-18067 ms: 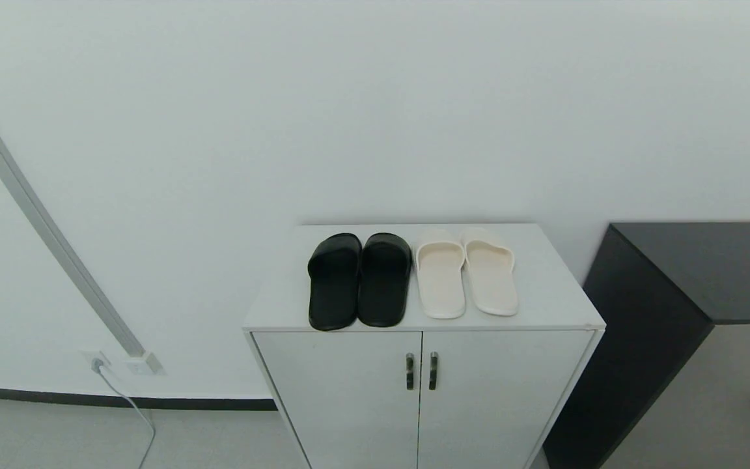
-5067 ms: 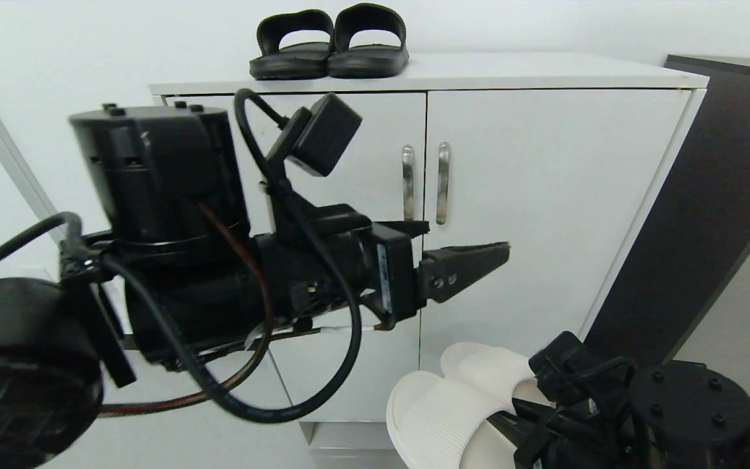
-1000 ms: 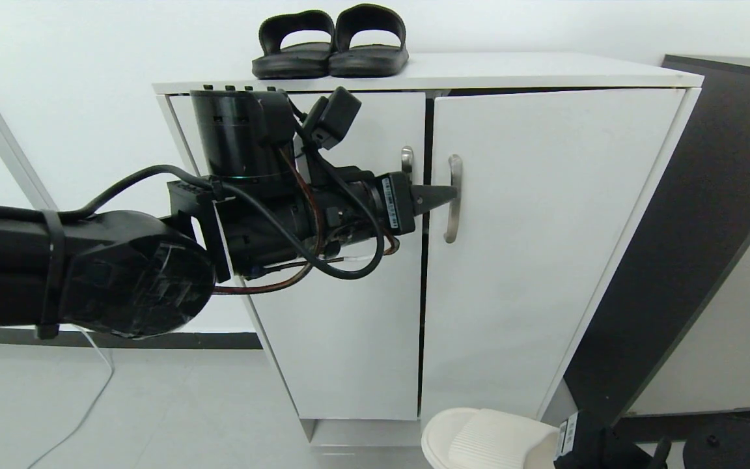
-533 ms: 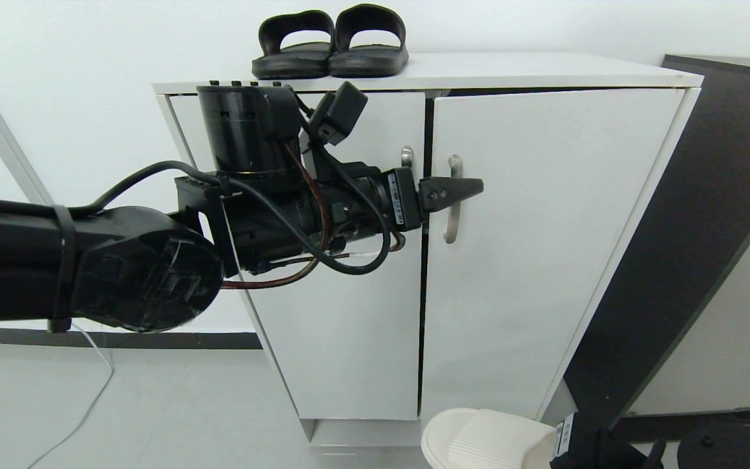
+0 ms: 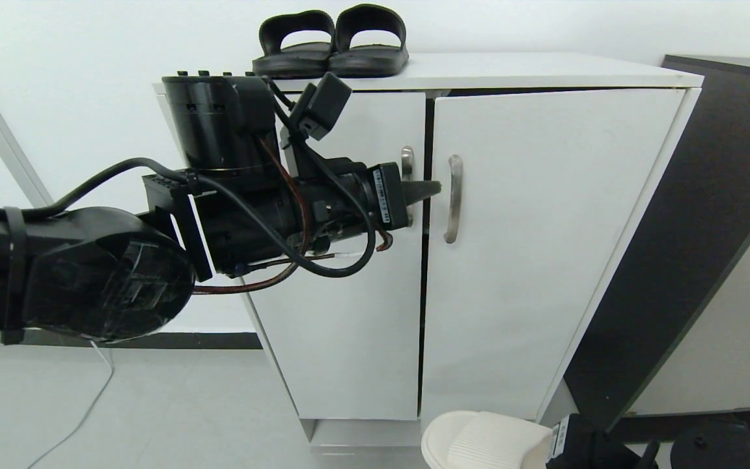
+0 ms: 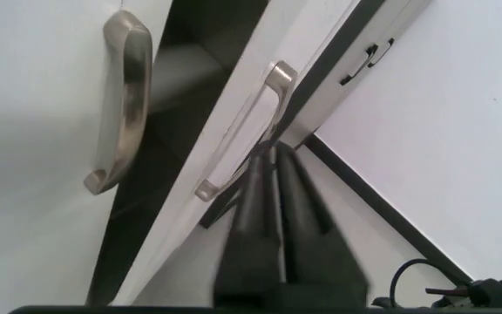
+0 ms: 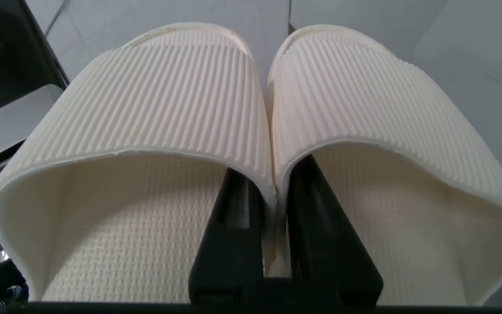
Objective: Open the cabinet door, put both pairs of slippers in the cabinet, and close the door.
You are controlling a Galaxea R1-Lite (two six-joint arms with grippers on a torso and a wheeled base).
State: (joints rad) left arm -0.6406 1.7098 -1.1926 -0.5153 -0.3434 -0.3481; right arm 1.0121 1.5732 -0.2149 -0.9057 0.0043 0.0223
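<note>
The white cabinet (image 5: pixel 544 71) stands in front of me, its right door (image 5: pixel 544 247) slightly ajar with a dark gap beside the left door (image 5: pixel 342 326). My left gripper (image 5: pixel 433 189) is shut and empty, its tip at the gap, just left of the right door's handle (image 5: pixel 454 198). In the left wrist view the shut fingertips (image 6: pixel 273 161) sit close beside that handle (image 6: pixel 247 131); the left door's handle (image 6: pixel 120 105) is farther off. Black slippers (image 5: pixel 329 42) rest on the cabinet top. My right gripper (image 7: pixel 273 227) is shut on the white slippers (image 7: pixel 181 105), low before the cabinet (image 5: pixel 479 440).
A dark cabinet (image 5: pixel 707 195) stands close on the right of the white one. A grey cable (image 5: pixel 88 404) trails over the floor at the left. The floor in front of the cabinet is open.
My left gripper reached right past the right door's handle, then drew back left to the gap. The right door is now slightly ajar. The right arm barely moved.
</note>
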